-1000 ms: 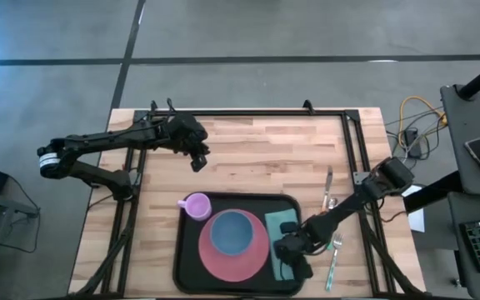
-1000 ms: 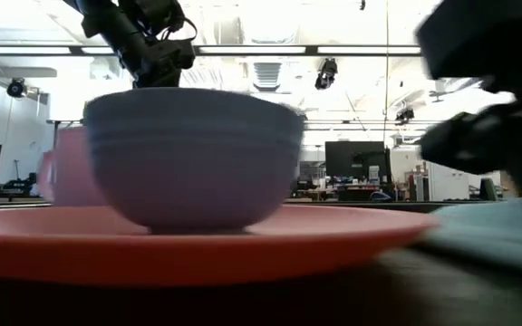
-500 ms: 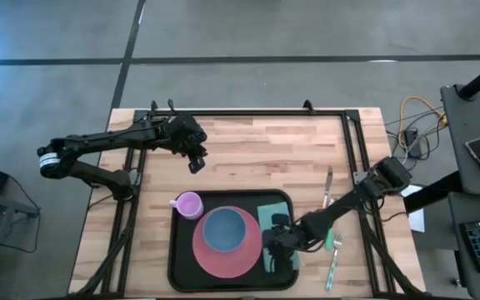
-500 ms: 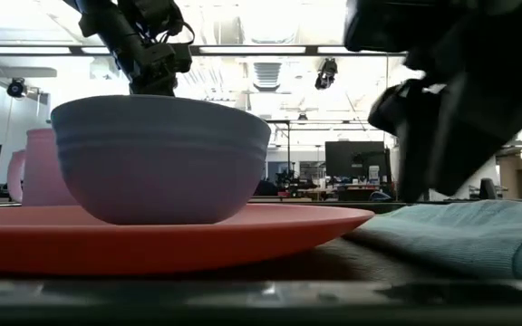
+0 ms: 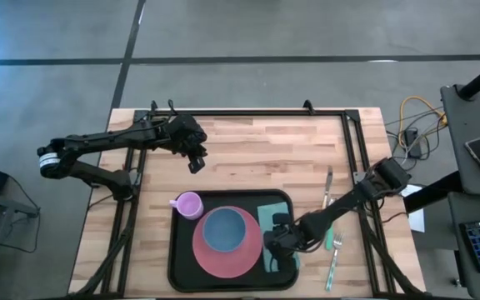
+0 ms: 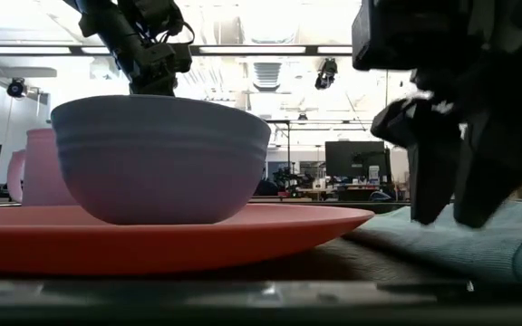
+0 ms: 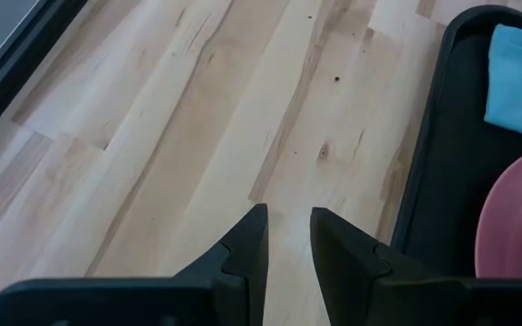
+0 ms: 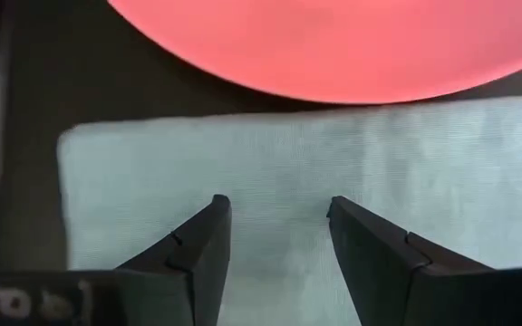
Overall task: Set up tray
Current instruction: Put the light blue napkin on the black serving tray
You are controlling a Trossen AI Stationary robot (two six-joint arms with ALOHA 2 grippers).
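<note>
Right gripper point(image 5: 278, 247) lower centre-right of high view, fingers spread, empty, poised over folded light-blue cloth napkin point(image 5: 275, 236) inside large black rectangular tray point(image 5: 176, 261).

Tray holds round pink plate point(image 5: 223, 258), grey-blue bowl point(image 5: 224, 230), pink mug point(image 5: 188, 204).

Silver knife point(image 5: 328, 186) and teal-handled fork point(image 5: 334, 257) lie outside, right: probably remaining.

Left gripper point(image 5: 195, 158) upper left, narrow gap, idle.

From overhead, one camera looks straight down on my whole table; a second sits at tabletop level, close against the pink plate point(image 6: 152, 237) and bowl point(image 6: 159, 158), facing the room. My wrist cameras look down close past my fingers, and both share that plate point(image 8: 333, 45).
</note>
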